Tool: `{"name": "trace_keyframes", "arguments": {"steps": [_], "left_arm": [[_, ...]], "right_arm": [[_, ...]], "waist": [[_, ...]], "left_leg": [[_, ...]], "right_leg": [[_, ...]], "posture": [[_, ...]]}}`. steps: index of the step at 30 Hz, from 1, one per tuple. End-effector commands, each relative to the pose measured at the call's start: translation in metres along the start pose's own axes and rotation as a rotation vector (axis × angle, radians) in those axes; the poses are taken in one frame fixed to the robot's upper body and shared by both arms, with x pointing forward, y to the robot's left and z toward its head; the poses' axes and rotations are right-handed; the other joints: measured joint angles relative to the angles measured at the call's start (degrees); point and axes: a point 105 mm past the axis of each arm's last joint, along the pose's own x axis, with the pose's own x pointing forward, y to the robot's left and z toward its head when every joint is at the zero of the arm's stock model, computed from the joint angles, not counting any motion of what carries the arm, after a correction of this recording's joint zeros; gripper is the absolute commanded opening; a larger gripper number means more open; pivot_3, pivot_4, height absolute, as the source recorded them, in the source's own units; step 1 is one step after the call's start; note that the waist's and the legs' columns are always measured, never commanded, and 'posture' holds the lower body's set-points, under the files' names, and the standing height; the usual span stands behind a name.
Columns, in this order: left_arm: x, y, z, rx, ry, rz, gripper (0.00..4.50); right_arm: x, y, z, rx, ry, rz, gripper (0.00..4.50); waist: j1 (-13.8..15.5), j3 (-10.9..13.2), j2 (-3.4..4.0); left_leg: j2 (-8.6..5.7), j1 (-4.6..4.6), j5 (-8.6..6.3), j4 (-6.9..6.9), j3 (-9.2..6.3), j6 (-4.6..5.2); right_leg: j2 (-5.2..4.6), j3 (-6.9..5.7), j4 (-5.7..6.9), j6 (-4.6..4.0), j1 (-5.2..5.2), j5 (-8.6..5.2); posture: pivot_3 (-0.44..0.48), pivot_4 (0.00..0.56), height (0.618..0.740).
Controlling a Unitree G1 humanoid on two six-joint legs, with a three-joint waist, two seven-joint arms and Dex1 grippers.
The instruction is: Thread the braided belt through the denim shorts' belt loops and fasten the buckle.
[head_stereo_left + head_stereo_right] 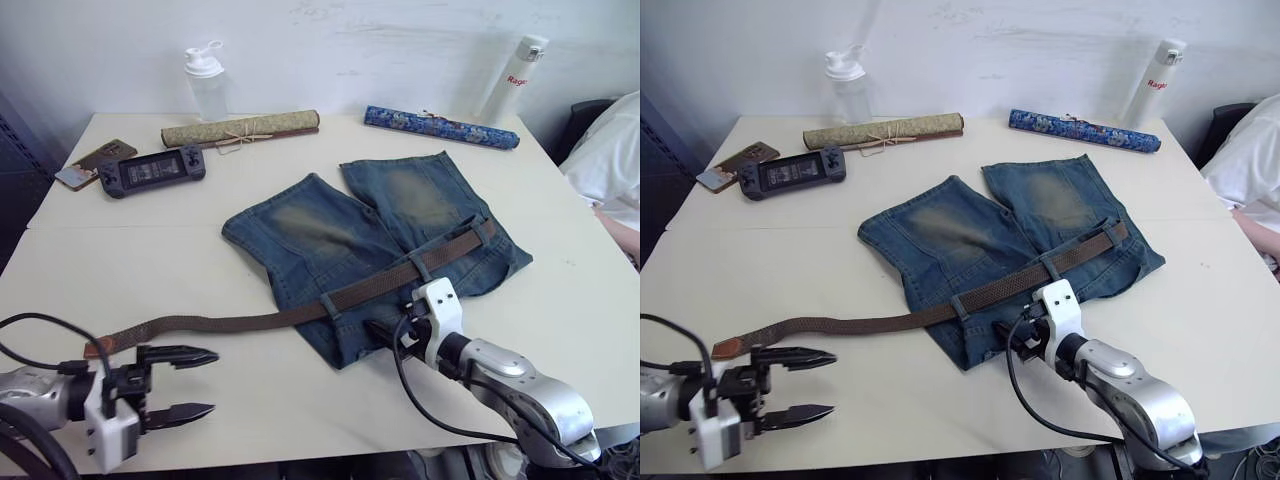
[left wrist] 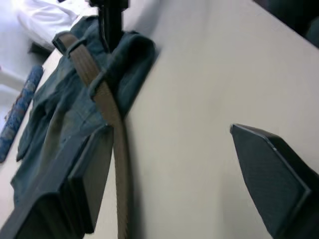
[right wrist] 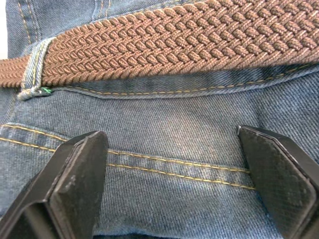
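Lying flat on the white surface (image 1: pixel 120 250), the denim shorts (image 1: pixel 370 240) have the braided belt (image 1: pixel 380 287) running along the waistband under belt loops (image 1: pixel 420 266), its tan-tipped tail trailing off toward the robot's left. The right hand (image 3: pixel 172 184) hovers with fingers spread over the denim just below the belt. The left hand (image 1: pixel 190 383) is spread empty near the belt's tail end.

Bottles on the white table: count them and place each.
2. A clear plastic shaker bottle with a white flip lid stands at the far edge, left side; a white insulated bottle with red lettering stands at the far right corner.
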Motion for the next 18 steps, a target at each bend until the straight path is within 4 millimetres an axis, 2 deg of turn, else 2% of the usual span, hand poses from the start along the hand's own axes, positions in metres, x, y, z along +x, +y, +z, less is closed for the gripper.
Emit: {"name": "trace_keyframes", "arguments": {"steps": [1, 5, 8, 10, 12, 14, 16, 18], "left_arm": [[0.041, 0.021, 0.02, -0.238, -0.07, 0.062, 4.1], [0.068, 0.036, 0.021, -0.352, -0.111, 0.052, 4.1], [0.09, 0.042, 0.022, -0.406, -0.15, 0.042, 4.1], [0.106, 0.048, 0.023, -0.411, -0.166, 0.052, 4.1], [0.12, 0.057, 0.025, -0.438, -0.192, 0.065, 4.1], [0.136, 0.058, 0.029, -0.452, -0.212, 0.024, 4.1], [0.146, 0.056, 0.028, -0.449, -0.208, -0.023, 4.1], [0.152, 0.053, 0.028, -0.445, -0.201, -0.082, 4.1]], "right_arm": [[-0.019, -0.01, 0.016, 0.022, -0.034, 0.002, 4.44], [-0.049, -0.008, 0.048, 0.0, -0.081, 0.122, 4.44], [-0.074, -0.003, 0.071, -0.045, -0.094, 0.248, 4.44], [-0.088, -0.008, 0.082, -0.108, -0.078, 0.263, 4.44], [-0.095, -0.022, 0.085, -0.214, -0.032, 0.207, 4.44], [-0.095, -0.065, 0.069, -0.522, 0.141, 0.011, 4.44], [-0.097, -0.091, 0.055, -0.737, 0.269, -0.052, 4.44], [-0.096, -0.113, 0.051, -0.872, 0.307, -0.102, 4.44]], "waist": [[0.6, 0.3, 0.31], [1.0, 1.0, 1.44], [0.9, 1.2, 1.56], [0.8, 1.3, 1.45], [0.9, 1.3, 1.37], [1.1, 1.4, 1.3], [1.5, 1.4, 1.28], [1.7, 1.5, 1.07]], "left_leg": [[-0.01, 0.0, 0.01, 0.04, -0.02, 0.03], [-0.03, -0.7, 0.02, 0.72, -0.18, 0.06], [-0.1, -0.78, 0.08, 0.75, -0.21, 0.07], [-0.06, -0.76, 0.09, 0.71, -0.22, 0.06], [-0.03, -0.77, 0.09, 0.7, -0.27, 0.04], [-0.04, -0.8, 0.1, 0.73, -0.28, 0.02], [-0.07, -0.79, 0.13, 0.82, -0.22, -0.02], [-0.12, -0.74, 0.2, 0.86, -0.04, 0.04]], "right_leg": [[0.01, -0.04, -0.01, 0.02, 0.06, 0.01], [0.15, -0.15, 0.13, 0.18, -0.28, 0.1], [0.43, -0.29, 0.21, 0.2, -0.31, 0.1], [0.54, -0.33, 0.18, 0.2, -0.31, 0.1], [0.62, -0.32, 0.12, 0.2, -0.29, 0.1], [0.66, -0.34, 0.08, 0.2, -0.26, 0.1], [0.64, -0.36, 0.04, 0.24, -0.22, 0.12], [0.68, -0.49, 0.0, 0.41, -0.22, 0.2]], "posture": [[0.0, 0.15, 0.717], [0.0, 0.15, 0.717], [0.0, 0.15, 0.717], [0.0, 0.15, 0.717], [0.0, 0.15, 0.717], [0.0, 0.15, 0.717], [0.0, 0.15, 0.717], [0.0, 0.15, 0.717]]}}
